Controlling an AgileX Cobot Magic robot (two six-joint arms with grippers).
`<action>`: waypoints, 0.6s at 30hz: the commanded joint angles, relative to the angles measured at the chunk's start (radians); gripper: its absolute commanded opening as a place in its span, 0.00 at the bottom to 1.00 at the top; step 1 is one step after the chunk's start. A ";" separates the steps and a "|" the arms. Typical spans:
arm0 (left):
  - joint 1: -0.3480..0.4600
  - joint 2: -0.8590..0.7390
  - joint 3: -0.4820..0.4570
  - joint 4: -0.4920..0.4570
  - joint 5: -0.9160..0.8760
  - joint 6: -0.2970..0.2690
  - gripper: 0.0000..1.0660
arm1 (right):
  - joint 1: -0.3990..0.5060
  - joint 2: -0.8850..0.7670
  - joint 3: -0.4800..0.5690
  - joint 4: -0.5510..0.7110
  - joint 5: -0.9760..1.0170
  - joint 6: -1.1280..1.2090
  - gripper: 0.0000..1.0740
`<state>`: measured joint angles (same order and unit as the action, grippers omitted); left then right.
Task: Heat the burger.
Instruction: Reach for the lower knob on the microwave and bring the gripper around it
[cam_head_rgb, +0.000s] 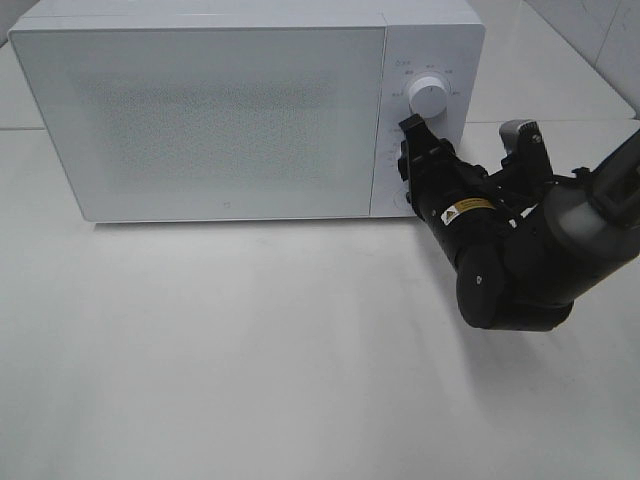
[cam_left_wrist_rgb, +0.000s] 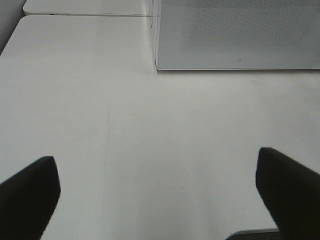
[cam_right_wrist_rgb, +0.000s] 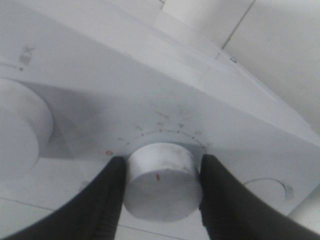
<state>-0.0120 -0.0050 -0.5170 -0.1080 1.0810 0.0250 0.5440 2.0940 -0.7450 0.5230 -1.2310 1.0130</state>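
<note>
My right arm (cam_head_rgb: 560, 240), back from the numbered knob (cam_right_wrist_rgb: 160, 175): matte black housing with a chunky rounded joint and a grey cylindrical link (cam_head_rgb: 585, 215) farthest from the knob. Small yellow warning sticker (cam_head_rgb: 468, 210) with black print on the wrist body. Grey-capped block (cam_head_rgb: 520, 132) on top. Right gripper (cam_right_wrist_rgb: 162, 195) fingers (cam_right_wrist_rgb: 107, 200) are smooth, broad and black. Left gripper (cam_left_wrist_rgb: 157, 200) fingers (cam_left_wrist_rgb: 27, 192) are black too, with blunt wedge tips.
</note>
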 joint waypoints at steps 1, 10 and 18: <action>0.002 -0.017 0.001 -0.003 -0.011 -0.001 0.94 | 0.002 -0.011 -0.051 -0.049 -0.140 0.114 0.02; 0.002 -0.017 0.001 -0.003 -0.011 -0.001 0.94 | 0.006 -0.011 -0.051 -0.034 -0.140 0.380 0.02; 0.002 -0.017 0.001 -0.003 -0.011 -0.001 0.94 | 0.006 -0.011 -0.051 -0.031 -0.108 0.604 0.02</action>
<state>-0.0120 -0.0050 -0.5170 -0.1080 1.0810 0.0250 0.5560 2.0940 -0.7480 0.5570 -1.2310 1.5770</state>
